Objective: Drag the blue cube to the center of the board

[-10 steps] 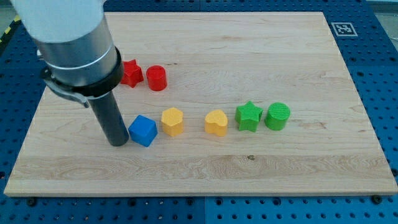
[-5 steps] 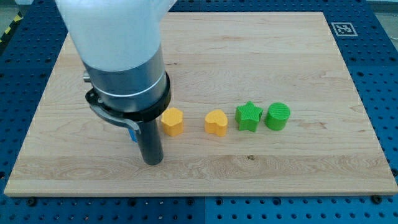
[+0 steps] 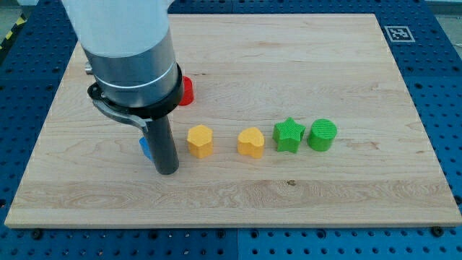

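Observation:
My tip (image 3: 167, 170) rests on the wooden board (image 3: 289, 195), left of centre and toward the view's bottom. The blue cube (image 3: 145, 148) is almost wholly hidden behind the rod; only a small blue sliver shows at the rod's left side, just above the tip. The tip looks to be touching the cube's near side, or very close to it. The yellow hexagonal block (image 3: 200, 141) stands just to the tip's right.
A yellow heart-shaped block (image 3: 251, 142), a green star (image 3: 287, 134) and a green cylinder (image 3: 322, 135) form a row to the right. A red cylinder (image 3: 187, 91) peeks out behind the arm. A marker tag (image 3: 398, 33) sits at the top right corner.
The rod swung right across the blue cube to its near side, then came back a little left and up. The cube, once in full view, is now mostly hidden.

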`<action>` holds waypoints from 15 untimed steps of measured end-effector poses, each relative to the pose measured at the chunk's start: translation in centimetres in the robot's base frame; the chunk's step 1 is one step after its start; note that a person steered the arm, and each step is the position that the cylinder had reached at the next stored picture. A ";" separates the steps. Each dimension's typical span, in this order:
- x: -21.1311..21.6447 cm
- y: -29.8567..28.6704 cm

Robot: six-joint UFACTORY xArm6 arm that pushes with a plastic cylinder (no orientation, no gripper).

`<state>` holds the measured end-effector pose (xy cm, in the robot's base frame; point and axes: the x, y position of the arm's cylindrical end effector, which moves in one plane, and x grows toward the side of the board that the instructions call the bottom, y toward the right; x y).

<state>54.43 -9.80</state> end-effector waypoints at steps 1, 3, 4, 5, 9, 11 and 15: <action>-1.8 -0.1; -2.7 -4.8; -2.7 -8.9; -3.6 -11.4; -5.6 -8.2; -5.5 -4.6; -8.6 4.2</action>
<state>45.83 -5.58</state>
